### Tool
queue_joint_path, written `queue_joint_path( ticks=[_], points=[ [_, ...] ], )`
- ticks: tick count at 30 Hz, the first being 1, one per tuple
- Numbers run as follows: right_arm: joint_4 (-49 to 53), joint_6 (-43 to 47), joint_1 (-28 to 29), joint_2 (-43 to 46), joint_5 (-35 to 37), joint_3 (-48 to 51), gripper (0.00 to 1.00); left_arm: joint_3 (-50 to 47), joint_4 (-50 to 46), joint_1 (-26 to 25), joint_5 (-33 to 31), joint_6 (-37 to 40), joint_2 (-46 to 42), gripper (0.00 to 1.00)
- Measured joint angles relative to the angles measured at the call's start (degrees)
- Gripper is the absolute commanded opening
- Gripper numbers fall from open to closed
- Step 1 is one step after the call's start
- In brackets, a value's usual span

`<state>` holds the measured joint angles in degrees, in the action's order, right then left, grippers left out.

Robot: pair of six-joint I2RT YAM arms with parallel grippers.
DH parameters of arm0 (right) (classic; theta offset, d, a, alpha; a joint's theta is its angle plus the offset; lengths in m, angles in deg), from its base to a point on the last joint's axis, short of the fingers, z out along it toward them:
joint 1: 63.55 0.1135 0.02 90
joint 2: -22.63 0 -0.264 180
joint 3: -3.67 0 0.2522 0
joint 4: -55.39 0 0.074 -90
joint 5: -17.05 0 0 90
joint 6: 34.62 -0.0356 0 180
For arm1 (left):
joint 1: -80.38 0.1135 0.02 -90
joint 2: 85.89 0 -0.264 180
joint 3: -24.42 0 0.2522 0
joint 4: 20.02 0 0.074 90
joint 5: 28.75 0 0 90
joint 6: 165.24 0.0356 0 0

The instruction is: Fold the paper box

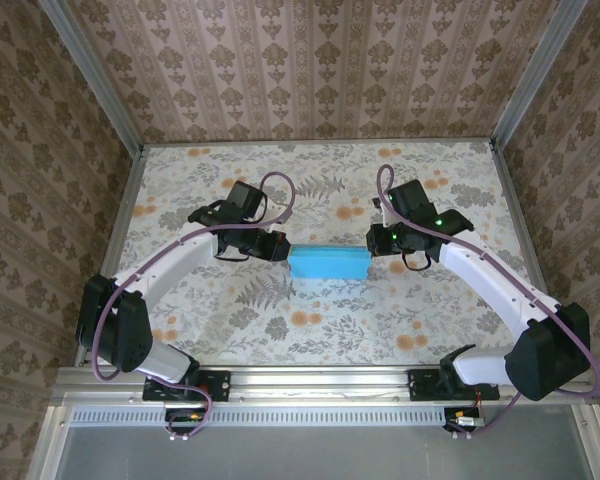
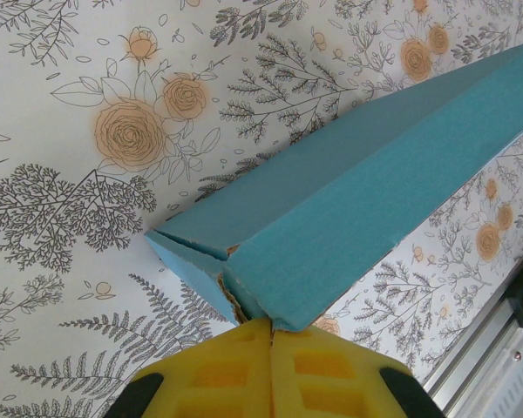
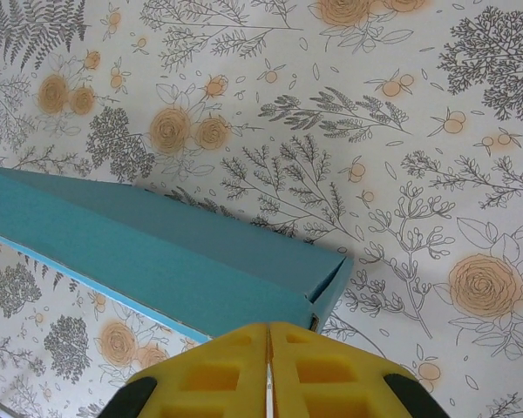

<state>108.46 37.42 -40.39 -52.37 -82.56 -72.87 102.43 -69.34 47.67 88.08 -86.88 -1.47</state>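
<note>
Overhead: the fingertips of the left gripper (image 1: 282,249) and right gripper (image 1: 373,240) are too small and dark to separate. Can't tell contact with the paper box (image 1: 328,263) ends from there.

Left wrist view: the yellow pads (image 2: 218,379) are cut off by the bottom edge. The box runs out the upper right edge, so its far end is unseen. Its near corner meets the pad tips; whether card sits in the seam is hidden. At lower right, the metal rail (image 2: 484,348) is clipped by the frame, and so is a dark part beside it, unidentifiable.

Right wrist view: the pads are cut at the bottom and the box by the left edge. Its lower near corner goes behind the pads.

The box's inside is hidden everywhere.
</note>
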Motion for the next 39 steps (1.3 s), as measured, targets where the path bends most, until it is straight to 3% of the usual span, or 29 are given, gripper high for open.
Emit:
queue_joint_path(
  ticks=[15, 27, 39],
  points=[
    [-0.3, 0.0, 0.0, 0.0, 0.0, 1.4, 0.11, 0.0, -0.1, 0.2, 0.7, -1.3, -0.4, 0.22],
    [-0.5, 0.0, 0.4, 0.0, 0.2, 2.8, 0.12, -0.9, 2.1, 4.7, 10.1, -5.6, -8.4, 0.23],
    [-1.4, 0.0, 0.8, 0.0, 0.5, 2.9, 0.12, -0.9, 9.1, 3.8, 13.1, -9.4, -1.0, 0.22]
  ],
)
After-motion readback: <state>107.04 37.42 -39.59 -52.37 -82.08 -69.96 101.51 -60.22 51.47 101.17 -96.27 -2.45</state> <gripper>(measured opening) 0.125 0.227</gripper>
